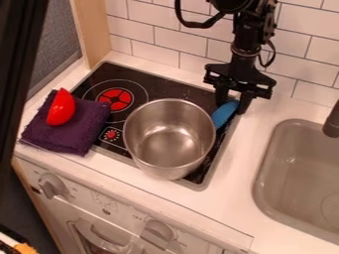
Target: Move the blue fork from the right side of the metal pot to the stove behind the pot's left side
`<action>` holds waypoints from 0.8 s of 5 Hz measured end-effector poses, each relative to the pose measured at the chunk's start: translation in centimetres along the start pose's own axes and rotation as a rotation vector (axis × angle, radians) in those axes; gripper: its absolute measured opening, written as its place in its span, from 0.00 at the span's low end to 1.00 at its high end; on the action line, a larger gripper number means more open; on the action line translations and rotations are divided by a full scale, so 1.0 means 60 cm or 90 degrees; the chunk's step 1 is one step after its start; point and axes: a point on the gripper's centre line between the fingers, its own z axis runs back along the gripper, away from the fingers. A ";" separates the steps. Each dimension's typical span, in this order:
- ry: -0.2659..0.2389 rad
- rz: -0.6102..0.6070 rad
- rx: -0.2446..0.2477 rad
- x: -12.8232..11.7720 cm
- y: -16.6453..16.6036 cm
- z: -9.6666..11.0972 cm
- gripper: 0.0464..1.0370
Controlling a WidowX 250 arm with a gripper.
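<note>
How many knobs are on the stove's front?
2: the left knob, below the purple cloth in the picture, and the right knob, below the pot. More may lie past the bottom edge.

Red bowl (61,107) — purple cloth (67,124) — blue object (225,113) — black-and-red stovetop (163,90).

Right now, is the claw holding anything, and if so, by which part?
Yes, it seems: the claw has a rounded blue thing by its upper end, between its two fingers, just beside the metal pot.
</note>
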 end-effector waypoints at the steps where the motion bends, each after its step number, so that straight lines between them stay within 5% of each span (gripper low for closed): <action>1: 0.014 0.003 -0.012 -0.010 -0.003 0.008 0.33; 2: 0.007 0.006 -0.051 -0.013 -0.021 0.037 0.33; 3: -0.059 0.012 -0.133 0.001 -0.032 0.128 0.32; 4: -0.101 0.033 -0.182 0.010 0.016 0.182 0.32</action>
